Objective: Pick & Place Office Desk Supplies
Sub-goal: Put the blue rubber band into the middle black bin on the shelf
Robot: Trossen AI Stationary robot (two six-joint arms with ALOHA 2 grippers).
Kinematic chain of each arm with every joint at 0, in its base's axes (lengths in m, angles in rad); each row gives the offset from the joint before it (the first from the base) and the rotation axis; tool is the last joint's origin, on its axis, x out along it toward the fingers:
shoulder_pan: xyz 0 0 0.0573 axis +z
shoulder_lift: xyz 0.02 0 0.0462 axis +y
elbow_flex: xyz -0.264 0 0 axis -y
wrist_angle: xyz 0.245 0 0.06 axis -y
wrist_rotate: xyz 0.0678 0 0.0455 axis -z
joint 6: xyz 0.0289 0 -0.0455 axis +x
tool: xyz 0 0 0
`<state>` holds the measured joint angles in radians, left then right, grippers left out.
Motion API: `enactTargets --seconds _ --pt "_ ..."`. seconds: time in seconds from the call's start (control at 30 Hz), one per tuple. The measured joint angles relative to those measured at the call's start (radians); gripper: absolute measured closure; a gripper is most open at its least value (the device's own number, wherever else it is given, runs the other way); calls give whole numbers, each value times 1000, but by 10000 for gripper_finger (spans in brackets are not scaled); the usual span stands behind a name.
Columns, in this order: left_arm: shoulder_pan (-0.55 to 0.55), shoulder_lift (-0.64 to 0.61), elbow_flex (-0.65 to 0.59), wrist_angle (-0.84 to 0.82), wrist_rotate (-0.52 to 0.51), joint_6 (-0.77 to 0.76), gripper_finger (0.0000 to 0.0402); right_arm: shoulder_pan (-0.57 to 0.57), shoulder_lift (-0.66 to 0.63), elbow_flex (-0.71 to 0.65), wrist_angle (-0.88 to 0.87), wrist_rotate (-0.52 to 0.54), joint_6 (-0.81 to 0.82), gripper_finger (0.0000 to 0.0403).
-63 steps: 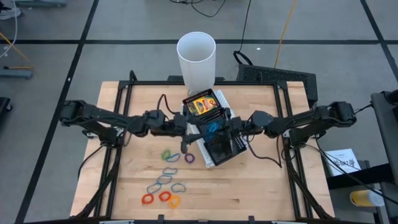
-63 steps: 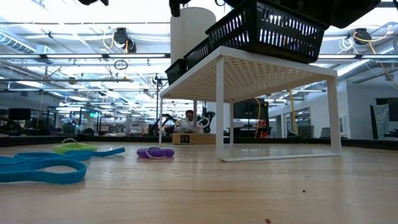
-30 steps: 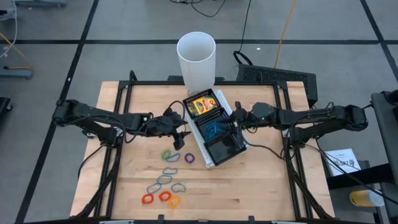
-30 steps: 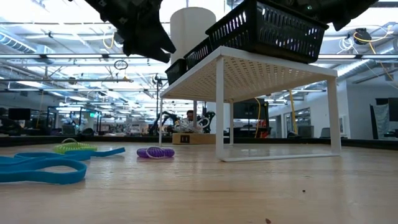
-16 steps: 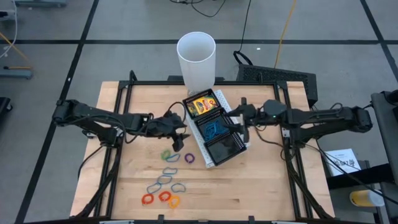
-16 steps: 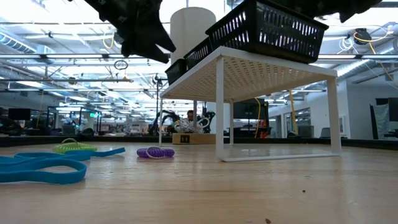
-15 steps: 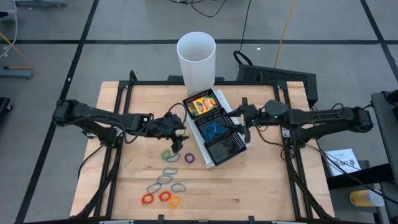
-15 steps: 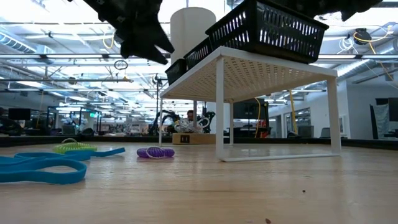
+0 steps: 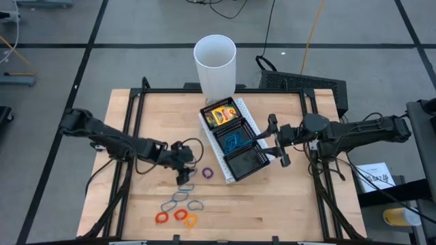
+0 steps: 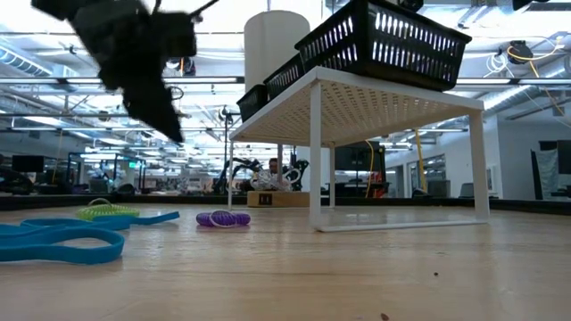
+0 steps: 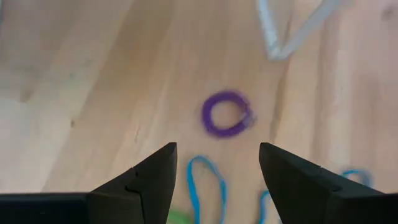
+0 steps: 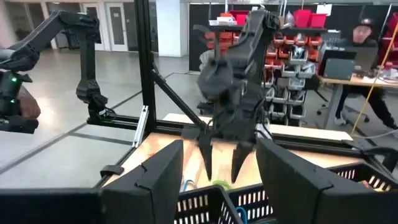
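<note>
The black mesh tray (image 9: 240, 144) sits on a white riser (image 10: 375, 98). A yellow crayon box (image 9: 221, 114) lies in its far compartment and blue bands (image 9: 233, 141) in the middle one. Loose bands lie on the wood: a purple one (image 11: 226, 114), a blue one (image 11: 205, 182), and several more (image 9: 178, 207) toward the near edge. My left gripper (image 9: 184, 178) hangs open above the bands left of the purple one and touches nothing. My right gripper (image 9: 274, 141) stands open just right of the tray, with nothing between its fingers.
A tall white cup (image 9: 215, 62) stands behind the tray at the table's far edge. Black frame rails (image 9: 129, 116) run along the table's sides. Bare wood lies near the front right. A person (image 12: 362, 30) sits far off in the room.
My left gripper has gone from beside the tray toward the table's near edge and down, over the loose bands. My right gripper has drawn back from over the tray toward the table's right edge. The bands and the tray have stayed put.
</note>
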<state>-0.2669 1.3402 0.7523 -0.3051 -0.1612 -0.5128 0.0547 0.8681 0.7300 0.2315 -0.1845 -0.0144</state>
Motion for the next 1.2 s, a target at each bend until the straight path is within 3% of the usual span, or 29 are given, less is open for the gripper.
enactTargets --seconds 0.17,0.47,0.67,1.2 --pt "-33 60 -65 80 -1 -20 165 0 -1 0 -21 7 -1 217" --pt "-34 190 -68 117 -25 -4 165 0 -38 -2 -140 202 2 230" --pt "-26 243 -67 160 -54 10 165 0 -70 -6 -200 212 9 236" --pt "-9 274 -66 200 17 -14 166 0 -203 -232 -51 289 106 239"
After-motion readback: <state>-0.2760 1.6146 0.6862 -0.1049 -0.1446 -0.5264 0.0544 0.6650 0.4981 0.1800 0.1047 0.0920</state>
